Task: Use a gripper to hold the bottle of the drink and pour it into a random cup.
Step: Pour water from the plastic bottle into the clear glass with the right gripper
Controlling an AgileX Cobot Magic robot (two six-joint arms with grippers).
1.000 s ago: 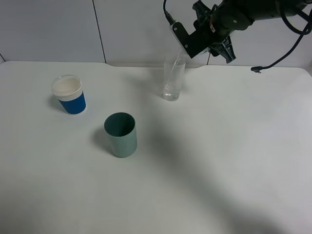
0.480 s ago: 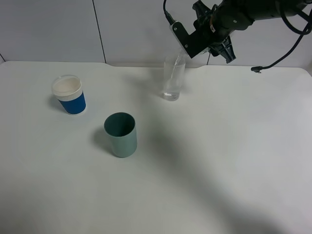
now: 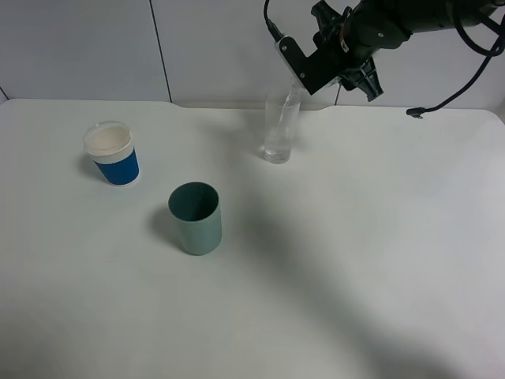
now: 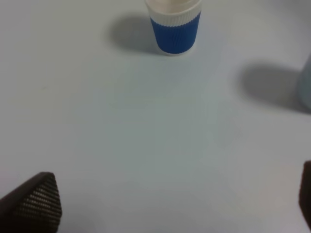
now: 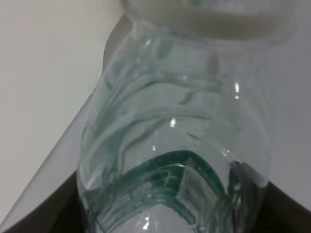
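My right gripper (image 3: 309, 77) is raised at the back of the table and is shut on the clear plastic bottle (image 3: 293, 92). The bottle is tilted, with its neck down at the rim of the tall clear glass (image 3: 280, 128), which has a little water at the bottom. The right wrist view is filled by the bottle (image 5: 175, 141) with its green label; the dark fingers (image 5: 43, 216) show only at the corners. My left gripper (image 4: 172, 201) is open and empty, high over bare table, and is out of the exterior high view.
A blue-and-white paper cup (image 3: 113, 153) stands at the left, also in the left wrist view (image 4: 173, 25). A teal-green cup (image 3: 196, 218) stands nearer the front, its edge in the left wrist view (image 4: 306, 82). A black cable (image 3: 442, 101) hangs at the back right.
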